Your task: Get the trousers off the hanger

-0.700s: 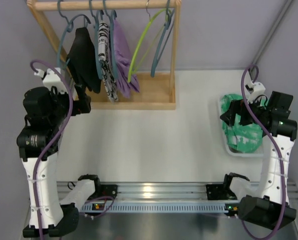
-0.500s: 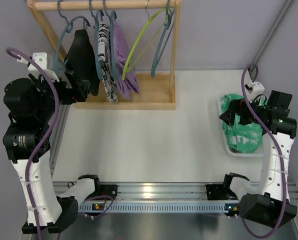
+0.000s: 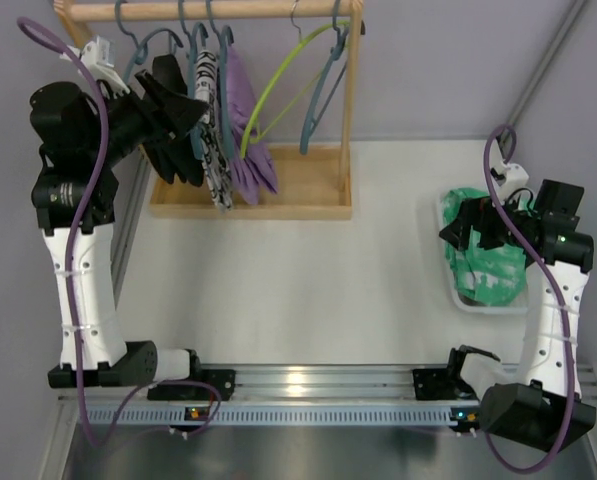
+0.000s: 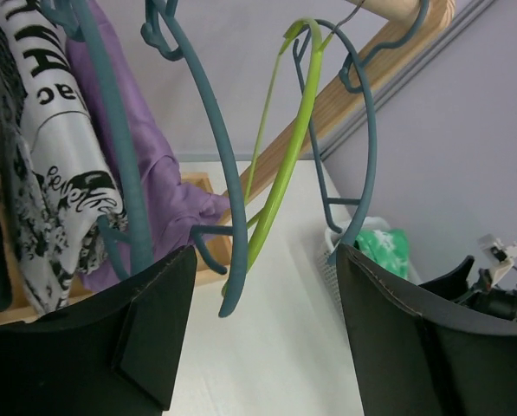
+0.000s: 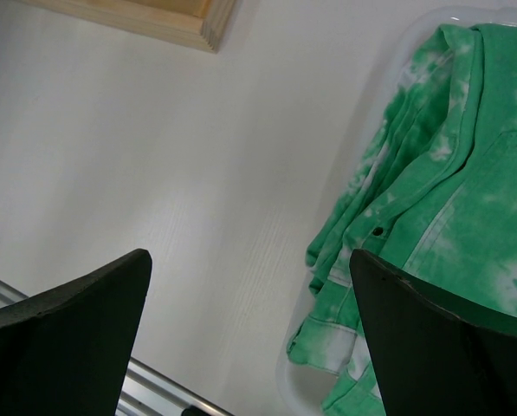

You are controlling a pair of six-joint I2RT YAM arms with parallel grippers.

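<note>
Three trousers hang on blue hangers at the left of the wooden rack (image 3: 350, 110): black (image 3: 175, 160), white with black print (image 3: 211, 140) and purple (image 3: 248, 130). My left gripper (image 3: 183, 105) is raised to hanger height, right against the black trousers, and is open and empty. In the left wrist view (image 4: 267, 286) the printed trousers (image 4: 50, 173) and purple trousers (image 4: 158, 182) hang at the left, beyond the left finger. My right gripper (image 3: 465, 228) is open and empty over the tray's left edge; it also shows in the right wrist view (image 5: 249, 286).
An empty blue hanger (image 4: 219, 173), a green hanger (image 4: 284, 165) and another blue hanger (image 4: 366, 147) hang ahead of the left gripper. A white tray (image 3: 446, 262) at the right holds the green-and-white mottled cloth (image 3: 488, 265), also in the right wrist view (image 5: 449, 173). The rack's wooden base (image 3: 298, 190) stands at the back.
My left arm has lifted and swung from beside the rack's base up to the hangers by the black trousers. The right arm has not moved.
</note>
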